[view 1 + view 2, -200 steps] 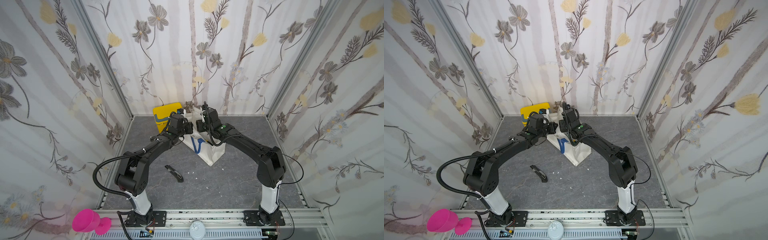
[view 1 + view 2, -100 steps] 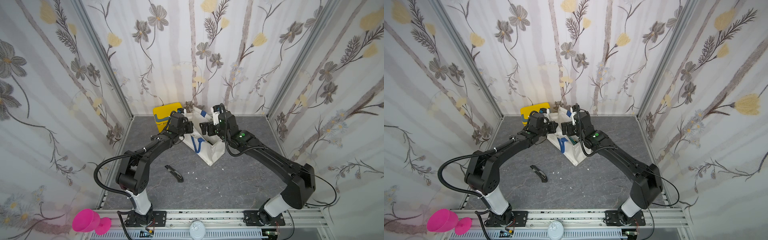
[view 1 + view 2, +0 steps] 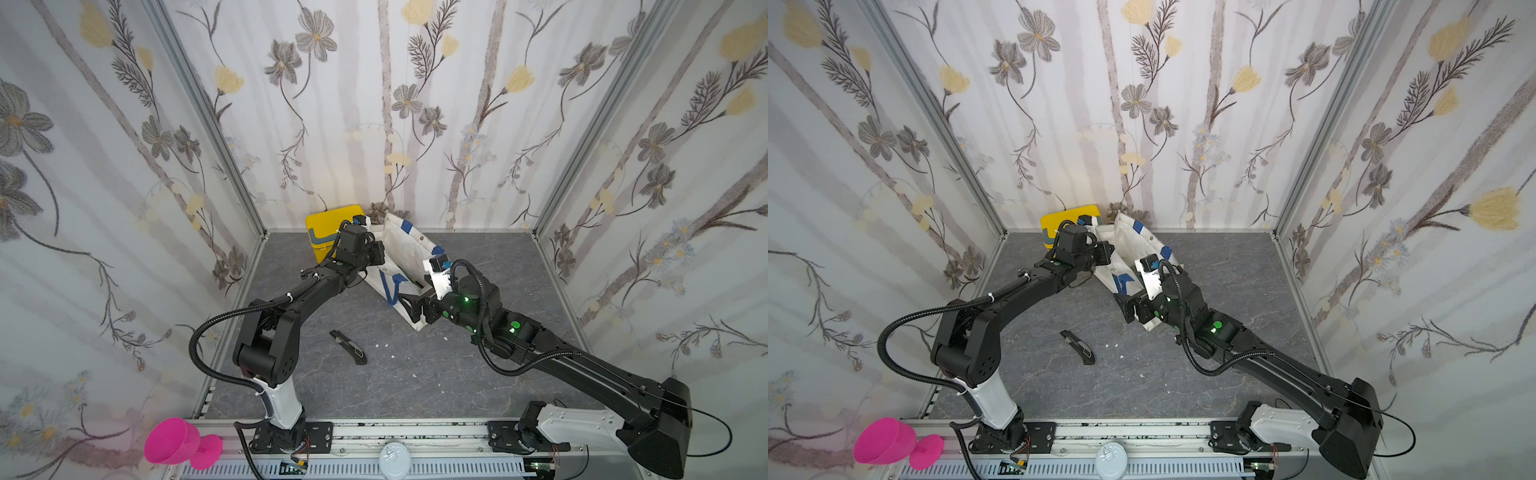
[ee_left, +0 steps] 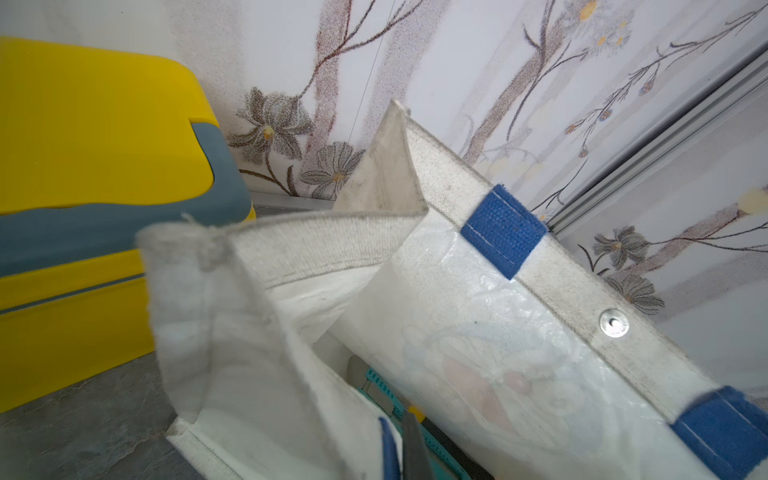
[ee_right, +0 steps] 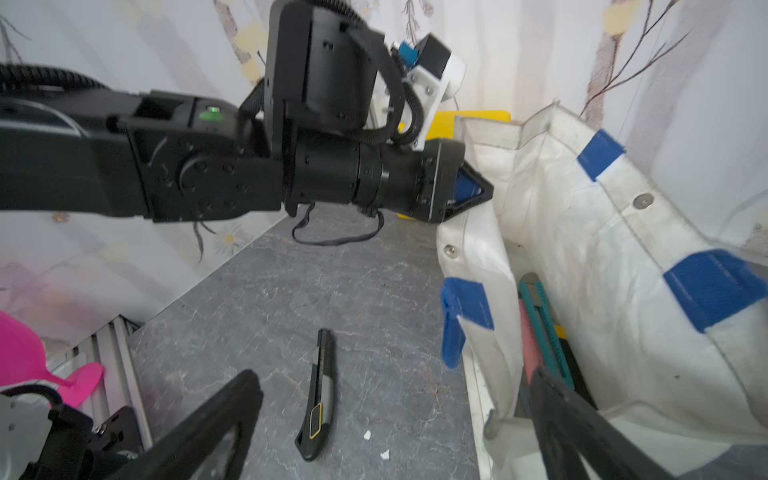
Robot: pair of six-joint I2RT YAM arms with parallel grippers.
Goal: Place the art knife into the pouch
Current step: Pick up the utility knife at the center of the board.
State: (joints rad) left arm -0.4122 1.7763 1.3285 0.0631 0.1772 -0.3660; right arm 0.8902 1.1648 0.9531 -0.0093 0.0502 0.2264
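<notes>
The white pouch (image 3: 409, 253) (image 3: 1133, 243) stands with its mouth open near the back wall. My left gripper (image 3: 380, 254) (image 5: 473, 195) is shut on the pouch's left rim and holds it up. A teal art knife (image 5: 540, 316) (image 4: 384, 388) lies inside the pouch (image 5: 602, 257) (image 4: 478, 332), beside a red thing. A black art knife (image 3: 349, 347) (image 3: 1079, 347) (image 5: 320, 390) lies on the grey floor in front of the pouch. My right gripper (image 3: 415, 306) (image 3: 1130, 308) (image 5: 395, 382) hangs open and empty at the pouch's near end, above and right of the black knife.
A yellow box (image 3: 324, 226) (image 3: 1059, 218) (image 4: 83, 124) with a grey handle stands against the back wall, left of the pouch. A pink funnel (image 3: 174, 440) (image 5: 20, 353) lies outside the front left corner. Small white crumbs (image 3: 382, 345) dot the floor by the black knife.
My right gripper has drawn back from the pouch's mouth to its near end, risen higher and opened wider. The left gripper and the black knife have not moved.
</notes>
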